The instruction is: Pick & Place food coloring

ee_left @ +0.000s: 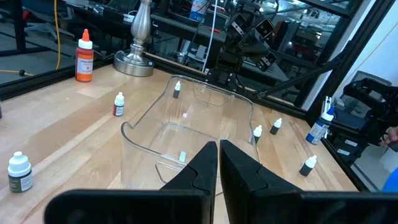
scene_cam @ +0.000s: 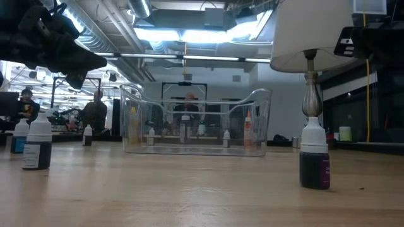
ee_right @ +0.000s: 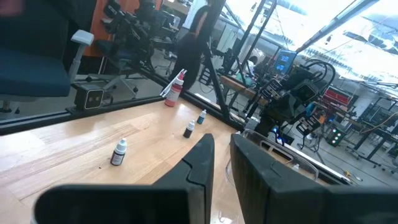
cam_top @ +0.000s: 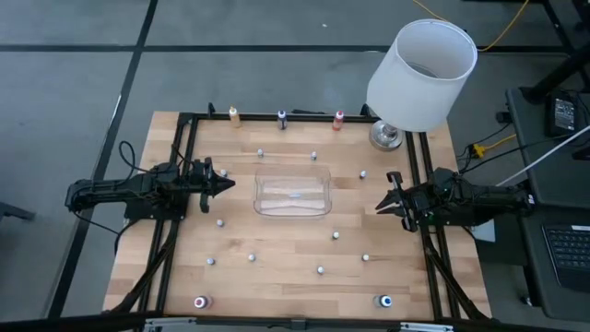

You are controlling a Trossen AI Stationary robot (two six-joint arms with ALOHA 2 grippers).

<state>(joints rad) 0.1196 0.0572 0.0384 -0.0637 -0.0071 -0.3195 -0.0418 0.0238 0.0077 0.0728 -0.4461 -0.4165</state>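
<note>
Five food coloring bottles stand upright on the wooden table. Yellow-orange (cam_top: pixel 234 116), dark purple (cam_top: pixel 282 118) and red (cam_top: pixel 339 119) line the far edge; pink (cam_top: pixel 201 302) and blue (cam_top: pixel 386 301) stand at the near edge. A clear plastic container (cam_top: pixel 293 195) sits mid-table. My left gripper (cam_top: pixel 228 183) hovers left of the container, shut and holding nothing, pointing level at it (ee_left: pixel 186 140). My right gripper (cam_top: pixel 380 205) hovers right of the container, its fingers (ee_right: pixel 202 163) a narrow gap apart with nothing between them.
Several small white-capped dropper bottles (cam_top: pixel 251 258) are scattered over the table around the container. A lamp with a white shade (cam_top: pixel 421 74) and a metal base (cam_top: pixel 386 136) stands at the far right corner. A black frame (cam_top: pixel 184 138) edges the table.
</note>
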